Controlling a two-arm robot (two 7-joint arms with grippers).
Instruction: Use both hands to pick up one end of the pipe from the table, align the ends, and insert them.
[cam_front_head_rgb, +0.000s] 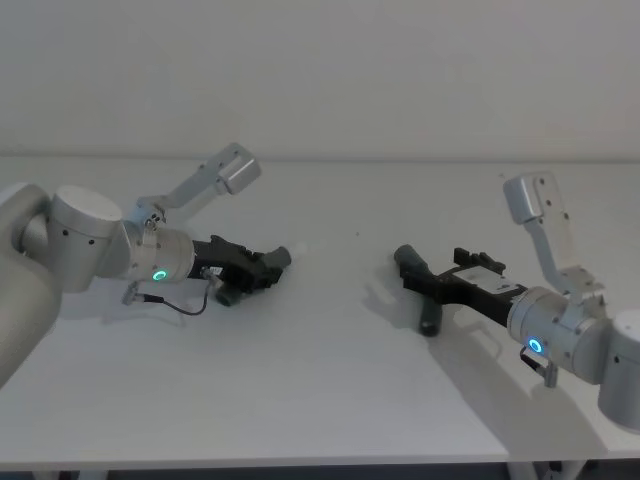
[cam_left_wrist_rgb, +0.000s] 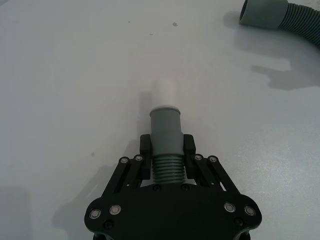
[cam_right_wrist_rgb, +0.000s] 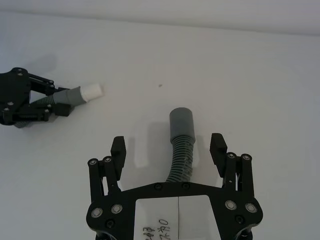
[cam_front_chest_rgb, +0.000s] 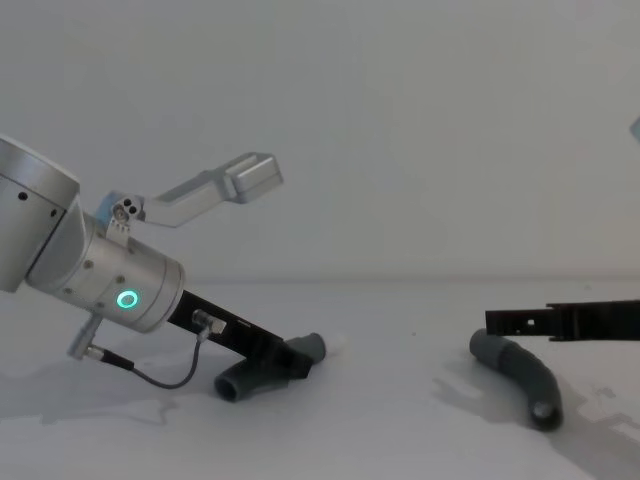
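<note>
The pipe is in two ribbed dark-grey pieces on the white table (cam_front_head_rgb: 330, 380). My left gripper (cam_front_head_rgb: 268, 266) is shut on the left piece (cam_front_chest_rgb: 250, 378) just behind its grey collar (cam_left_wrist_rgb: 166, 127). That collar's whitish tip (cam_left_wrist_rgb: 164, 92) points toward the other piece. This piece sits low at the table surface. My right gripper (cam_right_wrist_rgb: 168, 149) is open, one finger on each side of the right piece (cam_right_wrist_rgb: 181, 155). The right piece lies on the table with its wider collar (cam_right_wrist_rgb: 181, 122) pointing away from the wrist. In the chest view it (cam_front_chest_rgb: 515, 372) curves below the right gripper (cam_front_chest_rgb: 500, 322).
A bare stretch of table separates the two pieces. A pale wall (cam_front_head_rgb: 320, 70) rises behind the table's far edge. The left wrist's thin cable (cam_front_head_rgb: 185, 305) droops in a loop below the arm.
</note>
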